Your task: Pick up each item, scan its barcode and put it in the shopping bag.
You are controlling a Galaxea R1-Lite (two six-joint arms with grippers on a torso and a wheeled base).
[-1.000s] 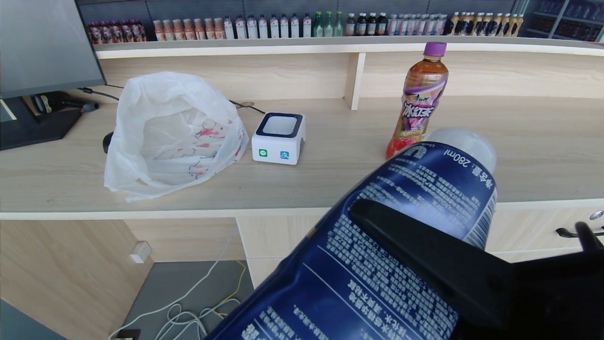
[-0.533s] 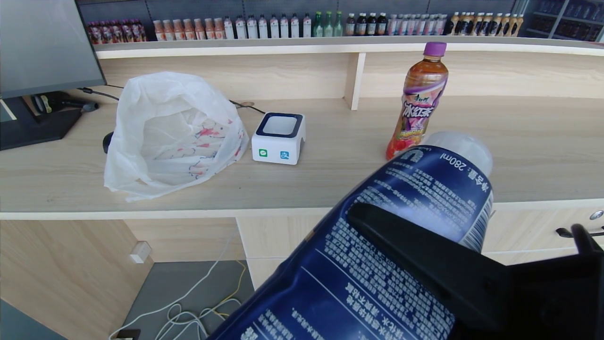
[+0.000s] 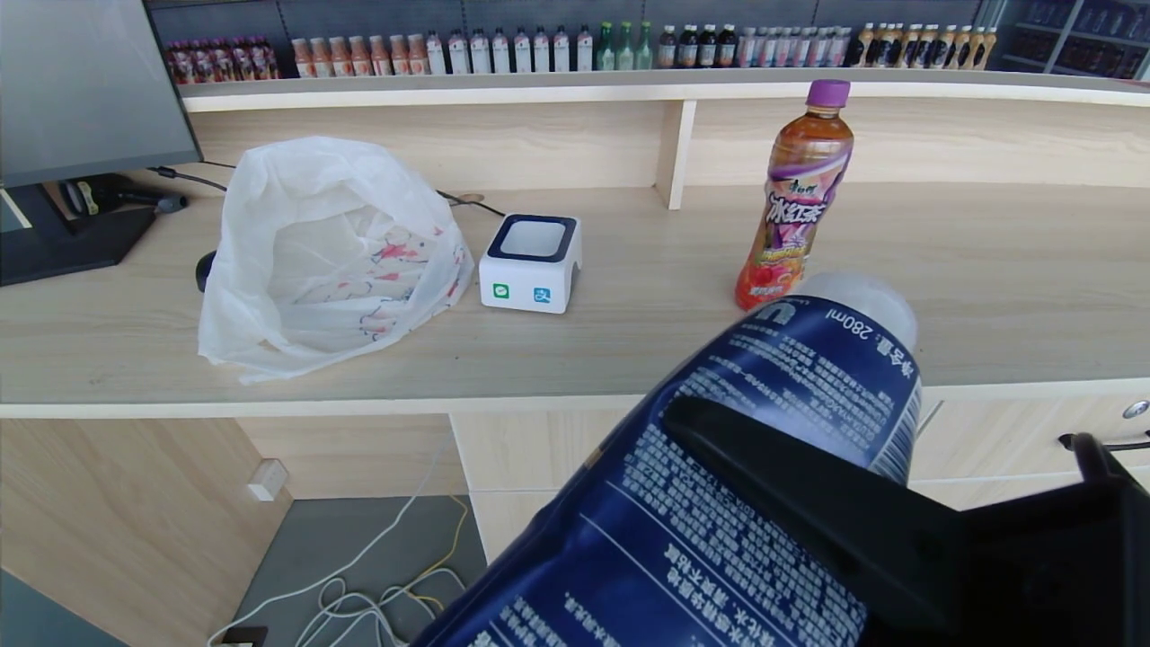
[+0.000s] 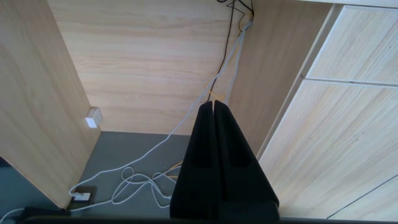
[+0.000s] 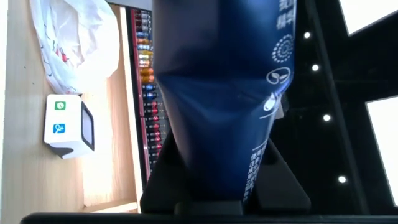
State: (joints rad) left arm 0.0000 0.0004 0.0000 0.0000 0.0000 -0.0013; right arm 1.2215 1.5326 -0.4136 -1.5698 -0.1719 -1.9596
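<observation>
Near counter [image 3: 629,350] edge, right hand [image 5: 221,174] grips white-lettered blue bottle [image 3: 791,377]; left hand [image 4: 213,112] closed.

right gripper [image 3: 880,429] is raised at near right, close to the head camera, arm coming in from the right edge, jaws clamped across a blue bottle [image 3: 764,377]. left gripper [image 4: 213,121] hangs low, jaws pressed together, holding nothing.

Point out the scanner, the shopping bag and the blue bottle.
scanner [image 3: 530,271], head view, white front face.
shopping bag [image 3: 332,256], head view, printed plastic at its middle.
blue bottle [image 3: 665,512], head view, printed label.
</observation>
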